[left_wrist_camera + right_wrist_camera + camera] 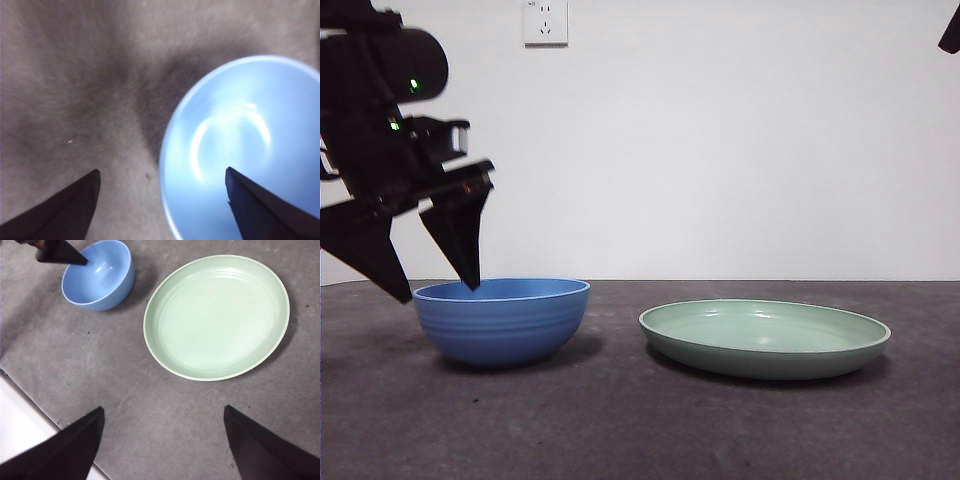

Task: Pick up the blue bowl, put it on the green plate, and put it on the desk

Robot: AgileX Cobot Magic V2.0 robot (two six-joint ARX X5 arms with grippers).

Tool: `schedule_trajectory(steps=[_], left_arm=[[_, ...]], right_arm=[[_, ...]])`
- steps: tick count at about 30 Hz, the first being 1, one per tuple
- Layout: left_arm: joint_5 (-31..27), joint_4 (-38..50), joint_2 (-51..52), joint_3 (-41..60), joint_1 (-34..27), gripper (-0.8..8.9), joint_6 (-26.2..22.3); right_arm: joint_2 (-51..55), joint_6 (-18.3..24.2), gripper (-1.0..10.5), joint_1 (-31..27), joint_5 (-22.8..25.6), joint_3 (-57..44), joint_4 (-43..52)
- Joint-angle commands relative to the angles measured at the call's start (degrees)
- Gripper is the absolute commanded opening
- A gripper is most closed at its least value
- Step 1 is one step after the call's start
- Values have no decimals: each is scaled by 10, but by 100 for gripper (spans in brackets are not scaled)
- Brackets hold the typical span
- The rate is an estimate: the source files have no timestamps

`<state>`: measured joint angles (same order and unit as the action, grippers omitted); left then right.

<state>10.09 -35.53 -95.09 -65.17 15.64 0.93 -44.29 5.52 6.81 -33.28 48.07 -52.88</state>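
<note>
Blue bowl (502,318) beside green plate (765,337)

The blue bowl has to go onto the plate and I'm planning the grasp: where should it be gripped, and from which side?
Probably the rim of the blue bowl, from above. It stands upright and open, its wall thin enough to pinch. The left gripper is open, one jaw inside and one outside the rim on the side away from the green plate.
</note>
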Motion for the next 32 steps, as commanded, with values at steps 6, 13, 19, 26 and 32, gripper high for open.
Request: schedule_trajectory(steps=[6,13,19,26,32], left_arm=[[-31,8,-32,-12,14,253,2],[-31,9,-32,-12,16,48,2],[-30,10,-31,-12,16,10,17],[-25,7,-6,-31,25,10,40],[26,-14,17,-79,57,11,64]], right_arm=[[-3,-6,382,2,2,9,5],[-3,-6,382,2,3,9,6],[-3,-6,382,2,3,9,6],[-3,-6,382,2,3,9,6],[-3,-6,382,2,3,9,6]])
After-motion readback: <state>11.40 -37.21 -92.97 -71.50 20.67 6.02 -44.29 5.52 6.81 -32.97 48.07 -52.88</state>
